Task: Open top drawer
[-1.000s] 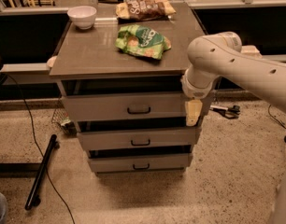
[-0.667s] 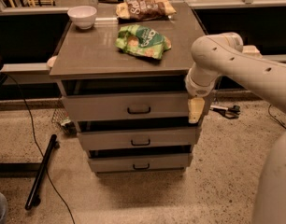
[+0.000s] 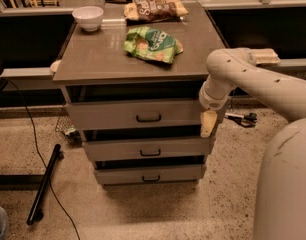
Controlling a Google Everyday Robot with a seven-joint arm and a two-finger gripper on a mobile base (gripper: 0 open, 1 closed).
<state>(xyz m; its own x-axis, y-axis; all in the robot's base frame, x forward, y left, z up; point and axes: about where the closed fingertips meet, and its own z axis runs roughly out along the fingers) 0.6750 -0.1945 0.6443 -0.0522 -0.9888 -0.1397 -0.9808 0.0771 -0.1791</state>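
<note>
The top drawer (image 3: 113,115) is the tallest grey front of three in the cabinet, with a small dark loop handle (image 3: 148,118) at its centre. It stands out a little from the cabinet frame, with a dark gap above it. My gripper (image 3: 208,123) hangs from the pale arm at the drawer's right end, level with its lower edge, well to the right of the handle. Only a cream-coloured fingertip shows.
Two shorter grey drawers (image 3: 148,149) sit below. On the cabinet top (image 3: 93,59) lie a green snack bag (image 3: 152,44), a brown snack bag (image 3: 154,9) and a white bowl (image 3: 88,18). A black cable and pole (image 3: 43,184) lie on the floor at left.
The arm and gripper have shifted slightly down. The drawers look the same.
</note>
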